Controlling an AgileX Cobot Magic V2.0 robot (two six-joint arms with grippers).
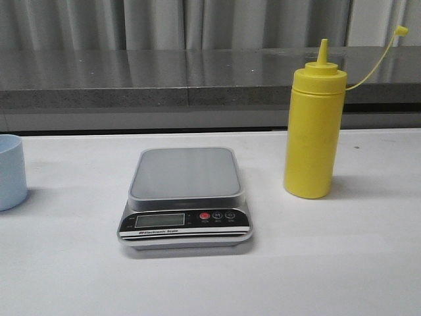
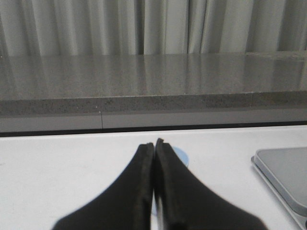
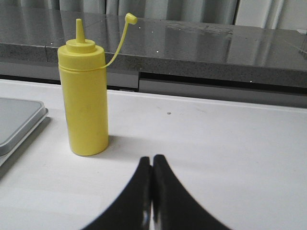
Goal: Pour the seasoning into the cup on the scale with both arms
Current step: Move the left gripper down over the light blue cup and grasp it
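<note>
— Since the seasoning comes first, where does it stand?

— The seasoning [image 1: 314, 135] stands upright on the white worktop [image 1: 342, 263], to the right of the scale [image 1: 186, 197] and apart from it. It is an opaque yellow plastic squeeze bottle, round in section, with a ridged shoulder and a pointed nozzle. A thin yellow strand arcs off to the right and ends in a small cap [image 1: 401, 30] hanging in the air. No label or print shows on the bottle.

— And the scale?

— Flat, near the middle of the worktop. Its platform is a matt silver-grey square with rounded corners; below it sits a glossy black front panel with a pale LCD display [image 1: 159, 220], one red button [image 1: 204, 215] and two dark round ones. White lettering under the display seems to read "Electronic Scale"; the button marks are too small to make out.

— The cup?

— The cup [image 1: 11, 171] is pale blue smooth plastic, cut off by the left edge of the front view, well left of the scale and not on the platform.

— What of the grippers?

— The left gripper [image 2: 154, 143] has its black jaws pressed together, grasping nothing; a sliver of pale blue shows just behind the tips. The right gripper [image 3: 152, 159] is likewise clenched and empty, with the seasoning apart from it.

— Behind all that?

— A speckled dark grey stone ledge [image 1: 131, 79], then pale pleated curtains [image 1: 164, 23].
</note>
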